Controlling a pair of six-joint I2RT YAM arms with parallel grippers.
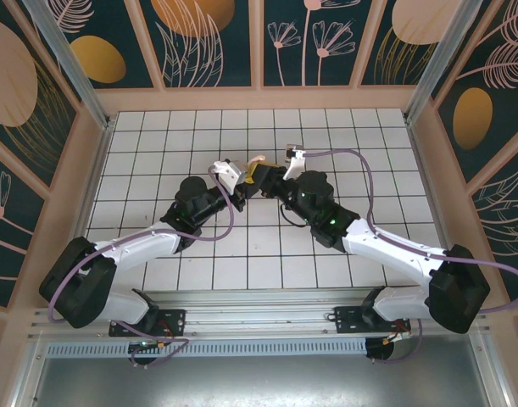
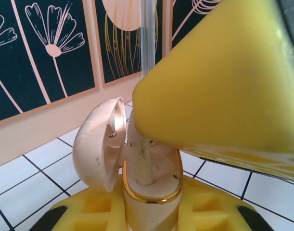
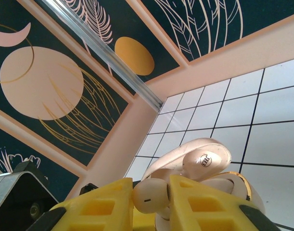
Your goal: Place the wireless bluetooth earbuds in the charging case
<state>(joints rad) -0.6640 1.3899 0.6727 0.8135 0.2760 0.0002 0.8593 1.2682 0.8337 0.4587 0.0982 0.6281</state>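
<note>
My left gripper is shut on the charging case, a cream shell with a gold rim, held upright with its lid swung open to the left. One cream earbud is pinched in my right gripper, directly over the case. Its stem reaches down into the case's socket, while a yellow finger of the right gripper hides its head. A rounded cream piece with a logo is part of the open lid. From above, both grippers meet at mid-table, left and right.
The white tiled table is walled by pink panels with dark floral prints. A metal post runs down the back corner. The arms' bases sit at the near edge, with cables looping above them.
</note>
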